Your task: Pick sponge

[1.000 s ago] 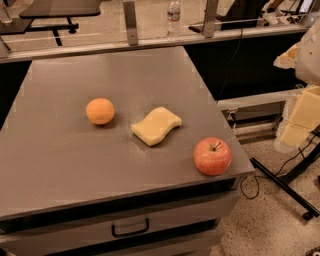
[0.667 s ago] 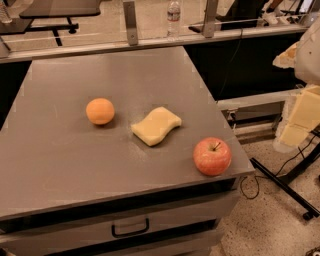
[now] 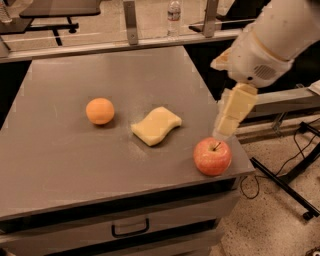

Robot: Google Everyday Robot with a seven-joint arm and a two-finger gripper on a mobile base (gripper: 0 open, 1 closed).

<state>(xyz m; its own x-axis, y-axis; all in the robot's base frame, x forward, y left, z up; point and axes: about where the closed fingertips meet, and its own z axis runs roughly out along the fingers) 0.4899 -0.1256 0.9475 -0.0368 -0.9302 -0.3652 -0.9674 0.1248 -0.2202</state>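
The pale yellow sponge (image 3: 156,125), a flat foam block with wavy edges, lies near the middle of the grey table (image 3: 65,150). My gripper (image 3: 225,131) hangs from the white arm at the right, above the table's right edge. Its pale yellow blocky fingers (image 3: 234,109) point down, just above and behind the red apple (image 3: 213,156). The gripper is to the right of the sponge, apart from it, and holds nothing that I can see.
A round orange fruit (image 3: 100,110) sits left of the sponge. The apple stands near the table's front right corner. A clear bottle (image 3: 173,14) stands behind the table by a metal rail. A drawer with a handle (image 3: 130,229) is under the tabletop. Cables and a stand leg lie on the floor at right.
The arm and gripper have swung left from beside the table to over its right edge, above the apple. Sponge, orange and apple have not moved.
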